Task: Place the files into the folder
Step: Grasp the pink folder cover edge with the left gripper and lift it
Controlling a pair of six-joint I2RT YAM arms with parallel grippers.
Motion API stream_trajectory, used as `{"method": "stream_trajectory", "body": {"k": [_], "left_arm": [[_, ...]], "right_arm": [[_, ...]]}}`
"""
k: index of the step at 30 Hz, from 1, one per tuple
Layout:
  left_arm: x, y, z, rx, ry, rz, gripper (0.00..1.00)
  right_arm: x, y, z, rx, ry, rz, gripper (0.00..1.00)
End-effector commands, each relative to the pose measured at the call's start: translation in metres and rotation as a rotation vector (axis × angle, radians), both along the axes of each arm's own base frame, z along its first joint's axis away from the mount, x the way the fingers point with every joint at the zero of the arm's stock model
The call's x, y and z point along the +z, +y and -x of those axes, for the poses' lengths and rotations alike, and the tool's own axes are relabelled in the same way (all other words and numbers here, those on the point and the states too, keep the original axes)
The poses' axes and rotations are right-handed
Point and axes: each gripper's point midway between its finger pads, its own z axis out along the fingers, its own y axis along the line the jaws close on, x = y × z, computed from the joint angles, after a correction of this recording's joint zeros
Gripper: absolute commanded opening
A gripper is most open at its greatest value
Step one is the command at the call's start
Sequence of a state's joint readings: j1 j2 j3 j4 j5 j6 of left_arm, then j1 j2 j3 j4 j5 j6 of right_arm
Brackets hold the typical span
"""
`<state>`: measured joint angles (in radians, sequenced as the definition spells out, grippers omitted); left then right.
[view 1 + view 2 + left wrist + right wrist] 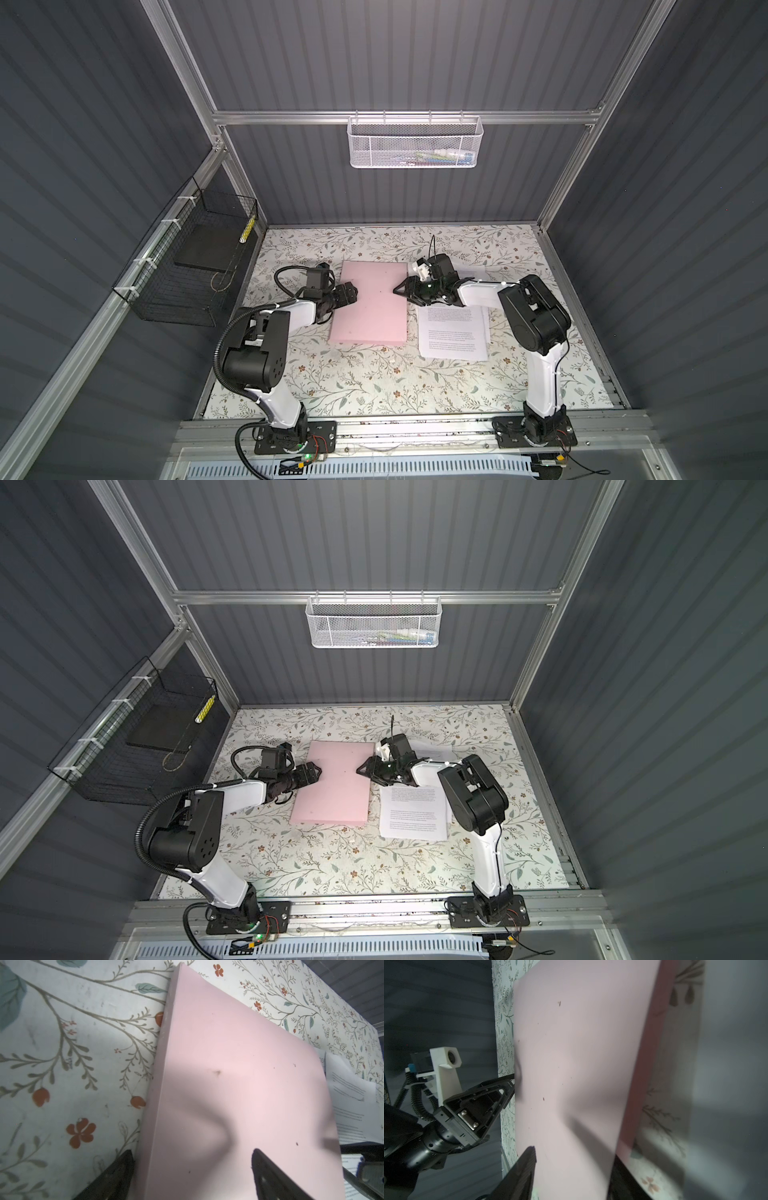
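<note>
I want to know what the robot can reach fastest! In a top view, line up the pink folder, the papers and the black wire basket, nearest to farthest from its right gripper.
From the right gripper:
1. pink folder, right at its tip, in the middle.
2. papers, just beside it, on the right.
3. black wire basket, far off on the left wall.

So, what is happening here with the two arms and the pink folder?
Both arms are working on the pink folder, which lies in the middle of the floral table. The left gripper, jaws open, straddles its left long edge. The right gripper, jaws also apart, has the right edge of the cover between them, and that edge looks slightly lifted. The printed white sheets lie loose on the table just right of the folder. Nothing is filed yet.
</note>
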<state>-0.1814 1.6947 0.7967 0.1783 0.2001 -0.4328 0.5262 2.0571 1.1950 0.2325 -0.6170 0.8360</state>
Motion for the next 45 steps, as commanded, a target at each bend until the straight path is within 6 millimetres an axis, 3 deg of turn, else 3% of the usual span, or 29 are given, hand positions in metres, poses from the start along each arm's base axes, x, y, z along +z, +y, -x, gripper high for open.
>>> {"method": "stream_trajectory", "body": {"k": [1, 7, 12, 17, 22, 25, 28, 38, 45], "left_arm": [[-0.004, -0.012, 0.007, -0.037, 0.019, 0.057, 0.89], [-0.002, -0.028, 0.013, -0.079, 0.015, 0.066, 0.89], [0.002, -0.025, 0.016, -0.072, 0.007, 0.044, 0.9], [0.042, -0.004, 0.022, -0.023, -0.099, -0.115, 0.97], [0.088, -0.009, 0.043, -0.021, -0.22, -0.207, 0.99], [0.107, -0.026, 0.062, -0.068, -0.286, -0.264, 0.99], [0.113, -0.049, 0.087, -0.149, -0.328, -0.35, 0.99], [0.114, -0.116, 0.174, -0.365, -0.548, -0.673, 0.97], [0.099, -0.156, 0.208, -0.5, -0.599, -0.841, 0.96]], "right_arm": [[0.041, 0.012, 0.005, 0.041, -0.043, -0.121, 0.54], [0.07, 0.016, 0.01, 0.06, -0.062, -0.186, 0.54], [0.084, 0.012, 0.014, 0.063, -0.089, -0.169, 0.53], [0.082, 0.008, 0.016, 0.062, -0.089, -0.144, 0.49], [0.078, 0.009, 0.015, 0.058, -0.078, -0.147, 0.45], [0.076, 0.009, 0.016, 0.058, -0.066, -0.147, 0.41], [0.074, 0.009, 0.018, 0.06, -0.051, -0.15, 0.41], [0.068, 0.01, 0.019, 0.052, 0.038, -0.127, 0.37], [0.07, 0.011, 0.019, 0.045, 0.063, -0.138, 0.34]]}}
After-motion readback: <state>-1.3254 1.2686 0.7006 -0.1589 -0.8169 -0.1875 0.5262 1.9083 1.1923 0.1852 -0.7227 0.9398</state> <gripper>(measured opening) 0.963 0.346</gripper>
